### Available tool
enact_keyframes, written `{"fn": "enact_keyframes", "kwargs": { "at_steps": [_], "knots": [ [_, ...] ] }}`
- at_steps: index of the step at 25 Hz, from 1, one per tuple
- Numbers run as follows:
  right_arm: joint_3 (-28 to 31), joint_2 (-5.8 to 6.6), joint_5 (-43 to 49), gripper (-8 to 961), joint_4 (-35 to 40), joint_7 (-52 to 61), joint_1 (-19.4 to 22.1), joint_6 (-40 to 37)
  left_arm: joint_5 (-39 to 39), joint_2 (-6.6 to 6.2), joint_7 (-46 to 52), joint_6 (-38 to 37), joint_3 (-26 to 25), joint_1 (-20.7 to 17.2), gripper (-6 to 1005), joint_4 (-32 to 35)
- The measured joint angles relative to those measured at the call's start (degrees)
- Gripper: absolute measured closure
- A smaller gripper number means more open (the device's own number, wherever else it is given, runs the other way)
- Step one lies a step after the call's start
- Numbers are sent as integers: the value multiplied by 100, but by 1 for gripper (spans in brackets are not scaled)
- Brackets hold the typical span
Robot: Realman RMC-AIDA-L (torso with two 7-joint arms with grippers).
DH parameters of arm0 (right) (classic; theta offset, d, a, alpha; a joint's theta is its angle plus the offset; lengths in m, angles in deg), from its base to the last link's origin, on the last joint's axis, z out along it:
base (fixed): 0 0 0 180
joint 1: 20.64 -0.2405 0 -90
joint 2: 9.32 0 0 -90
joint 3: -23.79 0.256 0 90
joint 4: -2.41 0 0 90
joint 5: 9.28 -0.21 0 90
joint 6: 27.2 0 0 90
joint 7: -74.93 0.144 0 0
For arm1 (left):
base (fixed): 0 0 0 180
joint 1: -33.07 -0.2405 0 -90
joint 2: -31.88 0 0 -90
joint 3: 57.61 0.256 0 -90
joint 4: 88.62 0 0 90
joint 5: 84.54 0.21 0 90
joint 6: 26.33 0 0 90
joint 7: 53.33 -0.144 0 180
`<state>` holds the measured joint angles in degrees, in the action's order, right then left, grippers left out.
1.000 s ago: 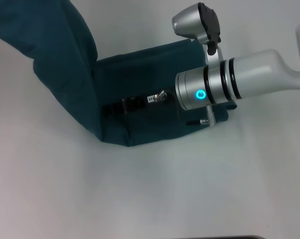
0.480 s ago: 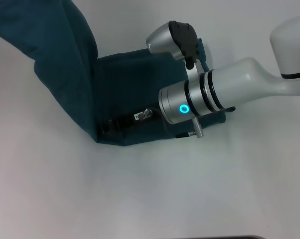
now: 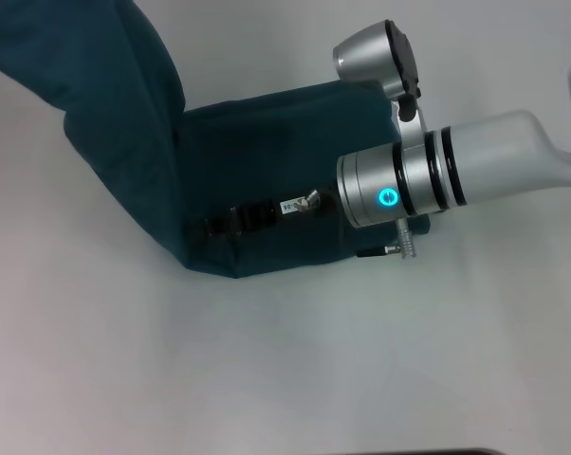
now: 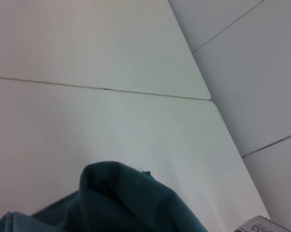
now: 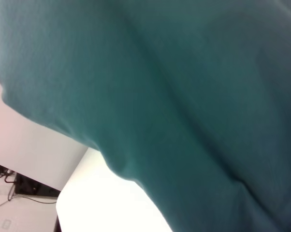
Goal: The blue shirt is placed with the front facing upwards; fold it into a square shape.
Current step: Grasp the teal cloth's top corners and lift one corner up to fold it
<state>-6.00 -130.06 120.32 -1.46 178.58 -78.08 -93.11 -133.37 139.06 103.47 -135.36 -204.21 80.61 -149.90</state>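
The blue shirt [image 3: 267, 180] lay partly folded on the white table [image 3: 285, 370], one broad part lifted up and away toward the robot's left. The right gripper [image 3: 219, 225] reached low across the folded cloth, its dark fingers pressed against the fabric; whether they pinched it could not be told. The left gripper was out of sight.

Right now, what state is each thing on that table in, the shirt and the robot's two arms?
blue shirt: partly folded, one part flat on the table, another part rising up toward the far left corner of the head view.
right gripper: low over the flat part of the shirt, near its front edge; open or shut not clear.
left gripper: out of sight.
table: white, shirt lying on it.
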Motion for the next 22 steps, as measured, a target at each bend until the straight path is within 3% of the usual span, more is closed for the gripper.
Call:
{"fn": "enact_keyframes", "kwargs": {
  "at_steps": [9,22],
  "knots": [
    [334,-16,0,942,-19,-66,24,587,-29,19,23,-14,10,36,941,-22],
    [451,-41,157,942,-488,-111,-557,1296,-46,22,-4,-17,8,42,941,-16]
  ]
}}
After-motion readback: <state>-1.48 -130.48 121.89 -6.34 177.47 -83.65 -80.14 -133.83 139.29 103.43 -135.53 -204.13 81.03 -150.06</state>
